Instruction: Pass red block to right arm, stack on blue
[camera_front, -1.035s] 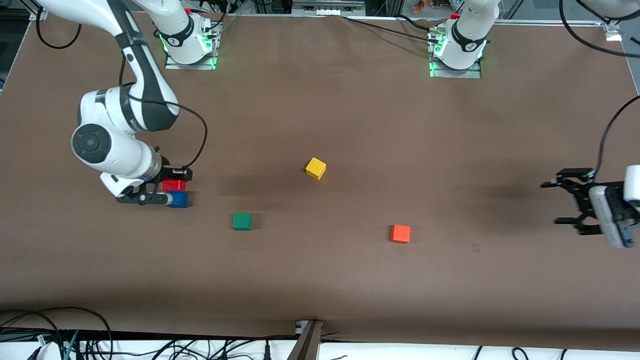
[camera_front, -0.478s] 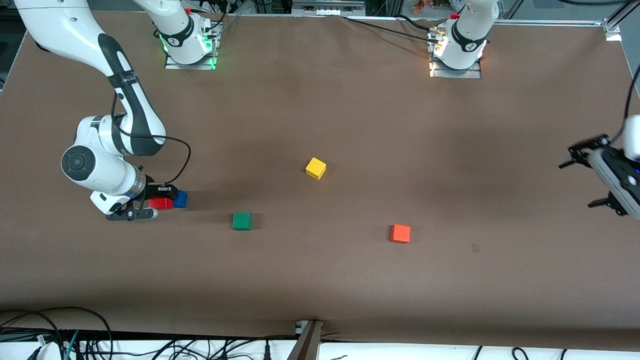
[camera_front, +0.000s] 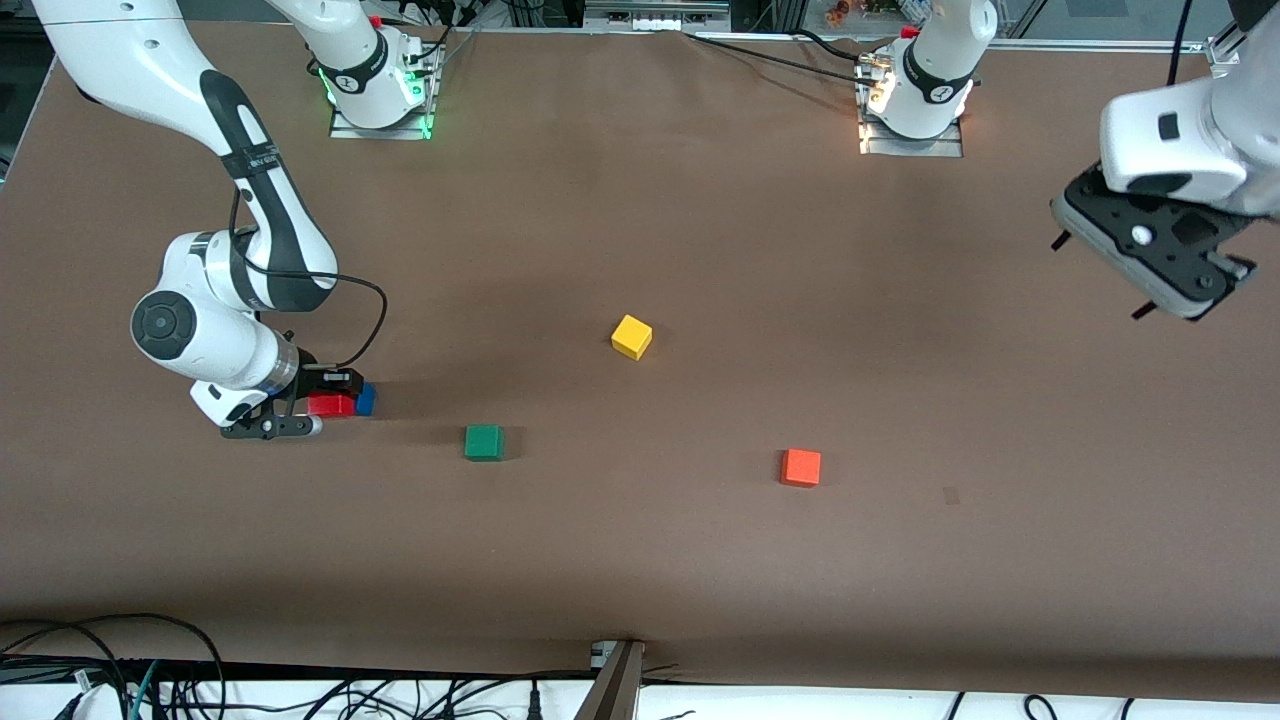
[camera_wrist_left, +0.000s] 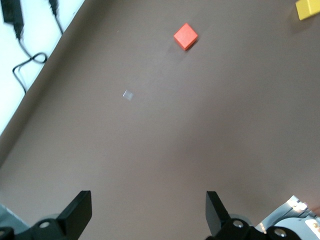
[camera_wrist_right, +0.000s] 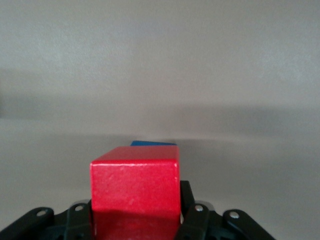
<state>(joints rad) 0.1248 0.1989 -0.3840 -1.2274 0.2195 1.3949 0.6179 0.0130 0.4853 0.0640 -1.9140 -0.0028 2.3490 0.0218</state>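
Your right hand (camera_front: 300, 410), at the middle left of the front frame, is closed on the red block (camera_front: 331, 404); in the right wrist view the red block (camera_wrist_right: 135, 187) sits clamped between the black linkages and fills the lower centre of the frame. Only a sliver of the blue block (camera_wrist_right: 152, 143) shows above the red block's top edge there, and in the front frame the blue block (camera_front: 366, 399) peeks out just beside the red one, touching or nearly so. Judgement: the handover is done and the stacking step is in hand, but you cannot tell whether red already rests squarely on blue. The next move calls for a check of alignment, then a gentle release and a straight lift clear. Your left hand (camera_wrist_left: 145, 212), spread wide and empty, hangs over bare surface (camera_front: 900, 330) at the upper right of the front frame; that arm is still moving.
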